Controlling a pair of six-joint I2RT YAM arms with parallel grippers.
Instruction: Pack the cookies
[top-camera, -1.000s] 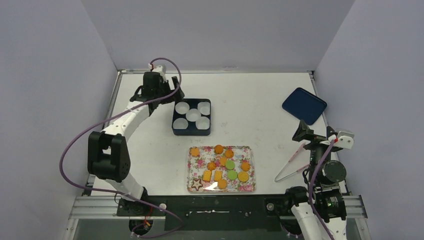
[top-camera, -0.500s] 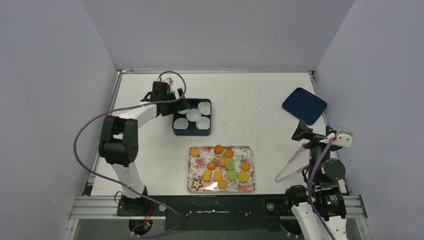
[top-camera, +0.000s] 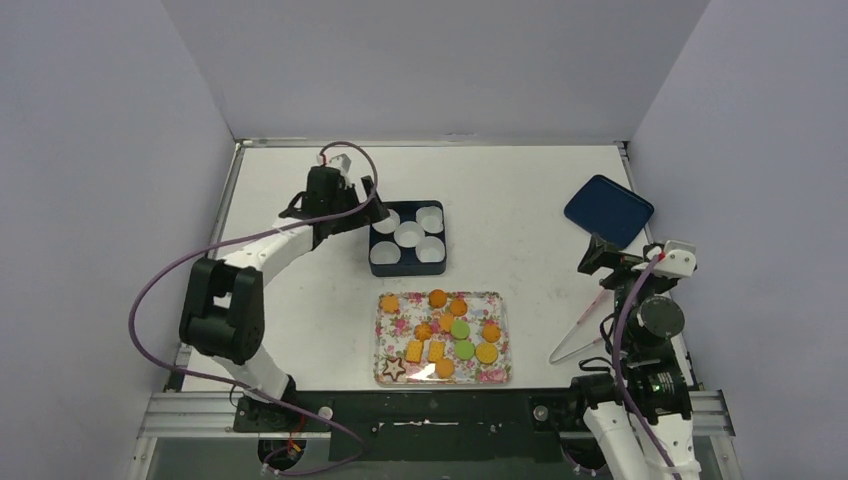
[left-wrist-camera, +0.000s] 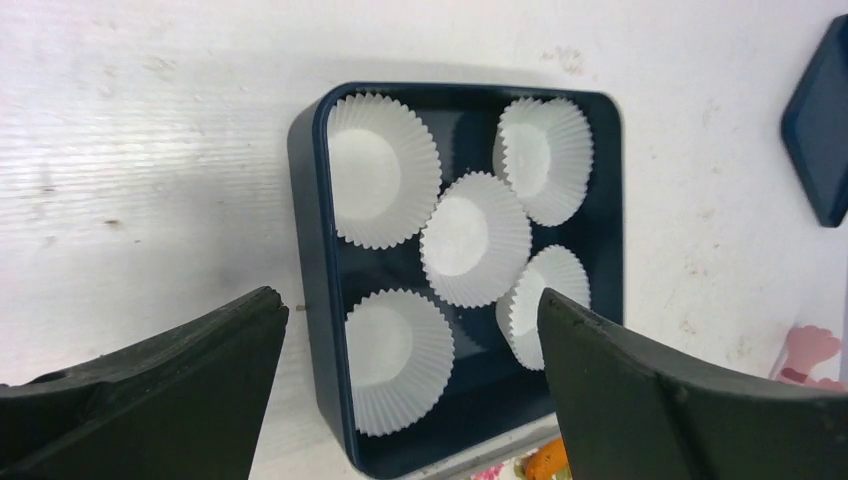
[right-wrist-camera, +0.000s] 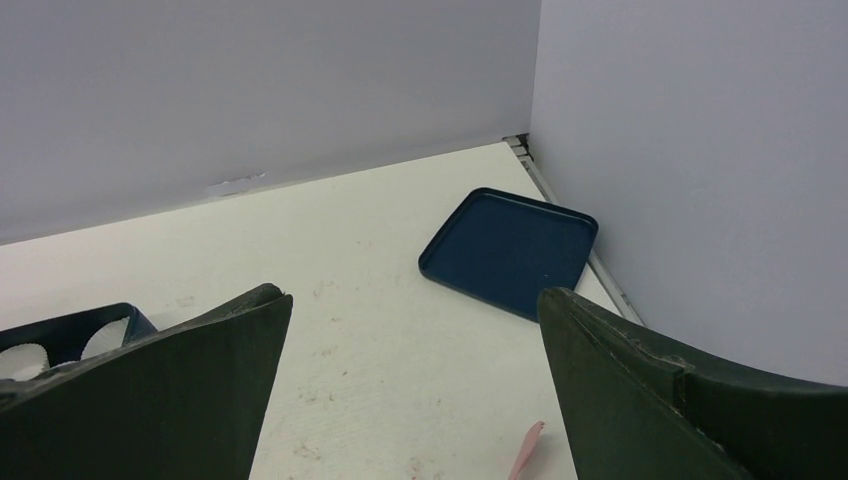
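I reckon I'm on box placement: left jaws apart at the blue box (left-wrist-camera: 318, 250) wall, mid-table. Right jaws apart by right edge. Cookies (top-camera: 445, 335) on floral tray (top-camera: 500, 303), near edge.

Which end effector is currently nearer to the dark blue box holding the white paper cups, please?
Left. The left end effector is right at the dark blue box's far-left corner; the right end effector is far off by the table's right edge.
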